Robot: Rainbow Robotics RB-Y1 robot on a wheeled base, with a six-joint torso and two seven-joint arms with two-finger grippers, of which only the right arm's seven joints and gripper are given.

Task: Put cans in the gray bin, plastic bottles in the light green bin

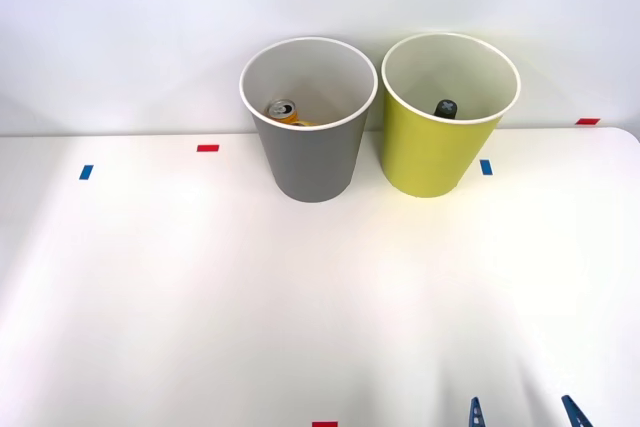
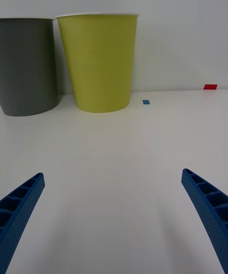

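Note:
The gray bin [image 1: 310, 152] stands at the back of the white table, and the orange-yellow can [image 1: 283, 111] lies inside it with its silver top showing. Right beside it stands the light green bin [image 1: 432, 152]; the black cap of the plastic bottle [image 1: 446, 107] shows inside it. My right gripper [image 1: 524, 413] is at the table's near edge, well in front of the bins, open with nothing between its blue fingers. In the wrist view the gripper [image 2: 114, 217] faces the light green bin [image 2: 99, 62], with the gray bin [image 2: 26, 64] beside it.
Small red and blue tape marks [image 1: 207, 148] dot the white table [image 1: 200, 297]. A white wall rises right behind the bins. Bare tabletop stretches between my gripper and the bins.

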